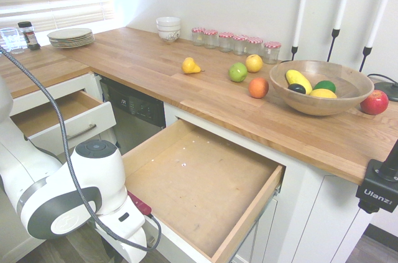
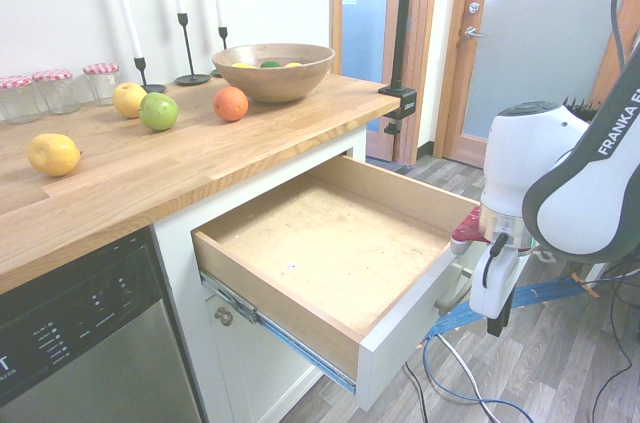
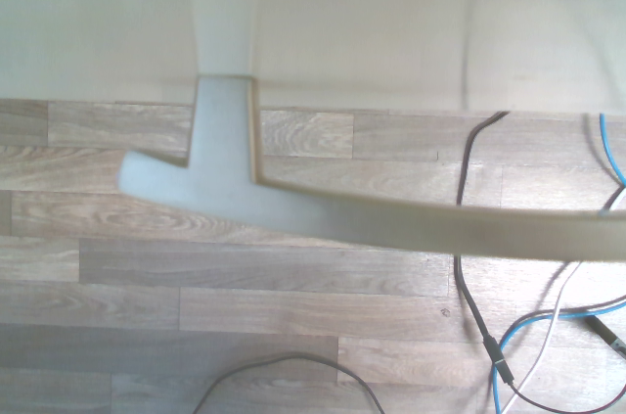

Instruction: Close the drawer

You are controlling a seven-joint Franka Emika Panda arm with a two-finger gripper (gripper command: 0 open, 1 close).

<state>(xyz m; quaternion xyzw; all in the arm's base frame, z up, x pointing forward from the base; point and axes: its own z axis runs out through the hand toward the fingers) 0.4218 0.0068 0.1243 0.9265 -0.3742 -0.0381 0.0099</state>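
Note:
The drawer [image 1: 199, 179] is pulled far out from under the wooden worktop, its light plywood bottom [image 2: 335, 243] bare. Its white front panel [image 2: 400, 343] faces the arm. My gripper [image 2: 460, 281] hangs at the outer side of that front, at handle height, largely hidden behind the drawer's corner and the white wrist. In the wrist view the silver bar handle [image 3: 391, 226] runs close across the picture, with the white front [image 3: 411, 42] behind it and wood flooring below. The frames do not show how the gripper stands.
A narrower drawer [image 1: 59, 114] stands open to the left of the black dishwasher [image 1: 134, 110]. The worktop [image 1: 155, 64] carries loose fruit, a wooden fruit bowl [image 1: 320, 98], jars, candlesticks, bowls and plates. Wood floor lies behind the arm.

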